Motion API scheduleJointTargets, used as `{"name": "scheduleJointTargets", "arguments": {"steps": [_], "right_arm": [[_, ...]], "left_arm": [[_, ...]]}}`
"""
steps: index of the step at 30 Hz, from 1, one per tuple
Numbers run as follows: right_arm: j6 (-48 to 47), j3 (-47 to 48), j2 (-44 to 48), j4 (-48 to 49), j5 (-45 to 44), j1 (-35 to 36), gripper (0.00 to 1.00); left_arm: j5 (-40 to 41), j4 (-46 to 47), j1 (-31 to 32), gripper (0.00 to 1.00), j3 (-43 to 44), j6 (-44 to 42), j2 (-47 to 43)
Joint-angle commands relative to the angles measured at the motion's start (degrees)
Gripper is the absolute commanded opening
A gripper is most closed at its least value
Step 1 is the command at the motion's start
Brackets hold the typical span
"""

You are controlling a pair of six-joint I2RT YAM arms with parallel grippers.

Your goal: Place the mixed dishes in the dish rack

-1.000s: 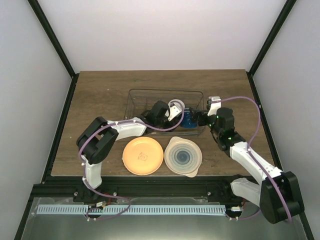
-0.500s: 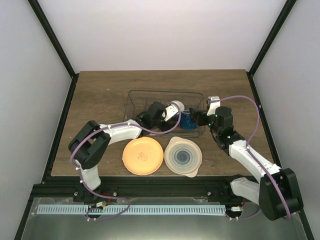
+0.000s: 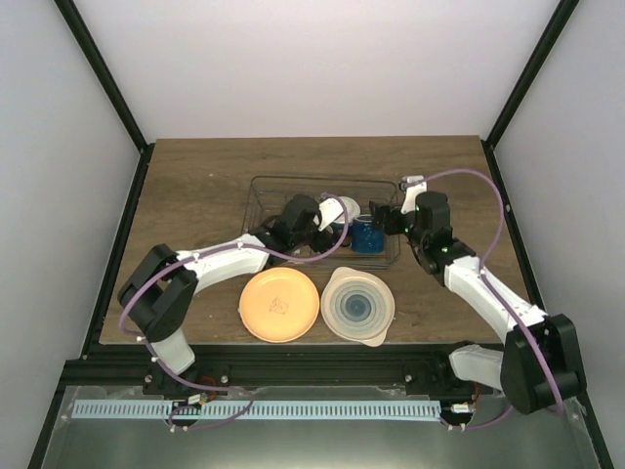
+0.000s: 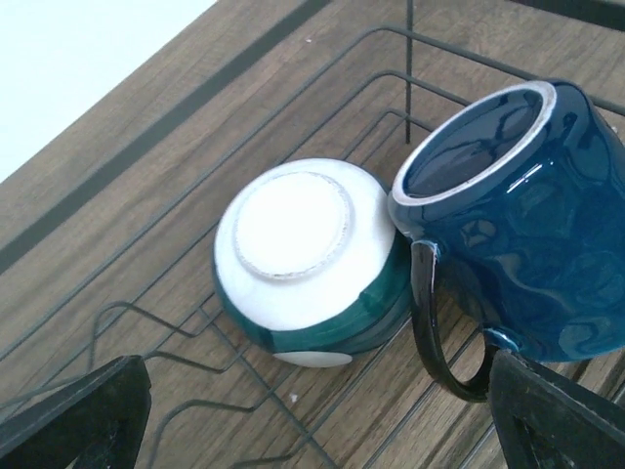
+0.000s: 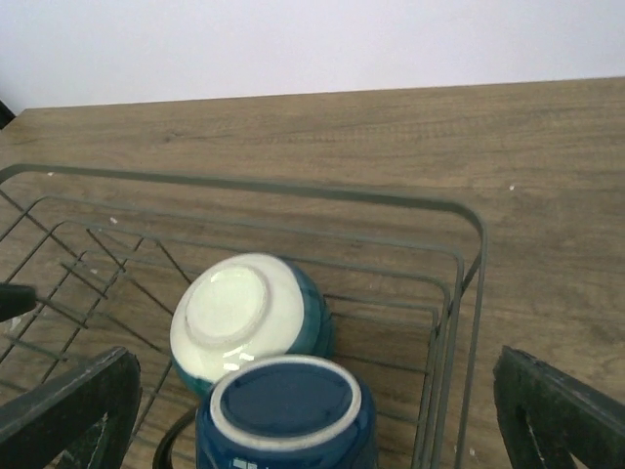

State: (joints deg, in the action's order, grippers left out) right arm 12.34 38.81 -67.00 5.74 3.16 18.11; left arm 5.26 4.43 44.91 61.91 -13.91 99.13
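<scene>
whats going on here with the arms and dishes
Dishes are being loaded into the wire dish rack. The small bowl and the dark blue mug lie inside it, bottoms up and touching. The left tool and the right tool hover open over them, holding nothing. The orange plate and the pale blue-ringed plate lie on the table in front of the rack, not yet loaded.

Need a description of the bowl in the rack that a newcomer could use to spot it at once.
On the wooden table, look inside the wire dish rack, in its right half as seen from above. The bowl lies bottom up there, right against a dark blue mug. Unlike the mug, it is white with a green band and has no handle.
</scene>
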Motion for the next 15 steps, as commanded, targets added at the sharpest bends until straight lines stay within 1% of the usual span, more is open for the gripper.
{"name": "scheduleJointTargets", "arguments": {"steps": [1,7,12,15], "right_arm": [[-1.7,8.8,-3.2,-8.9,-1.8,0.4,1.0],[-3.0,18.5,-9.3,-19.7,0.3,0.4,1.0],[-3.4,26.4,-15.0,-29.3,3.4,0.4,1.0],[-3.3,28.3,-16.7,-32.0,3.8,0.4,1.0]], "left_arm": [[2.7,-3.9,0.2,0.96,-0.1,1.7,-5.5],[2.4,-9.8,0.3,0.96,-2.8,5.7,-12.8],[-2.6,-13.2,0.7,0.96,-5.9,8.9,-18.8],[-4.0,-14.7,3.2,0.96,-7.7,9.8,-21.0]]}}
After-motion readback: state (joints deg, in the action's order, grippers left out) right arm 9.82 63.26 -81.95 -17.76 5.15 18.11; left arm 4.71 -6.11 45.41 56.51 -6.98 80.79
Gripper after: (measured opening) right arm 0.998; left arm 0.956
